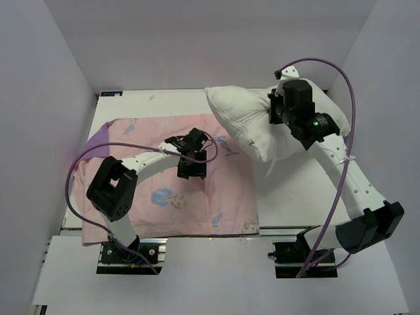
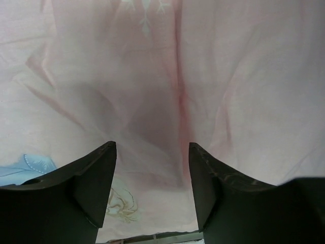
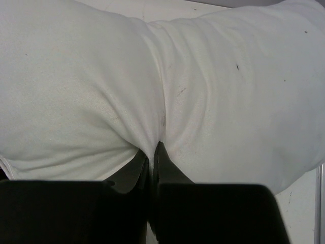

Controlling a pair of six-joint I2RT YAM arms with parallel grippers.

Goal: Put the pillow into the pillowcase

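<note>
The pillowcase (image 1: 164, 184) lies flat on the left half of the table, pale pink face up, with a purple corner folded at its far left. My left gripper (image 1: 192, 172) is open just above its middle; in the left wrist view (image 2: 152, 152) pink cloth (image 2: 177, 76) shows between the jaws. The plump white pillow (image 1: 246, 121) sits at the back right, its left end over the pillowcase's right edge. My right gripper (image 1: 274, 113) is shut on a pinched fold of the pillow; in the right wrist view (image 3: 154, 150) white fabric (image 3: 228, 101) bulges on both sides.
White walls close in on the left, back and right. The table's near edge (image 1: 275, 230) runs just ahead of the arm bases. Purple cables (image 1: 341, 85) loop over each arm. A bare strip of table (image 1: 289, 197) lies right of the pillowcase.
</note>
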